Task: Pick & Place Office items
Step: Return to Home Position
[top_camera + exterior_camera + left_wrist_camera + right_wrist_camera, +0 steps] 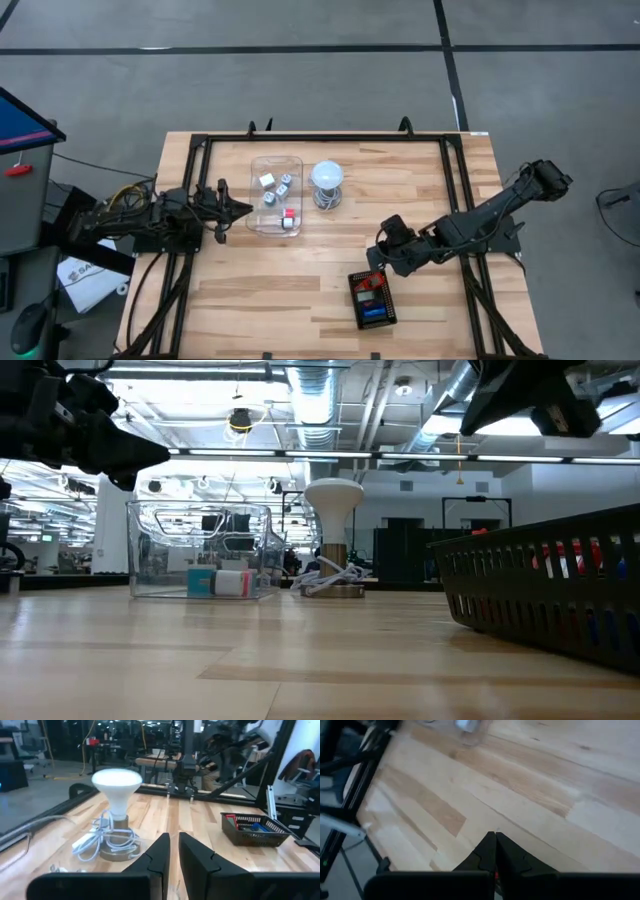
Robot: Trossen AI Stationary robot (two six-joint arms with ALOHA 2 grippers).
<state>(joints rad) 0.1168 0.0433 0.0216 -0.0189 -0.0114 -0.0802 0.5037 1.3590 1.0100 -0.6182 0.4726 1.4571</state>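
Office items sit in clear box just beside left gripper, fingers pressed together, empty.

You look straight down on the whole table from overhead; your low camera skims its surface, and both catch the white lamp.
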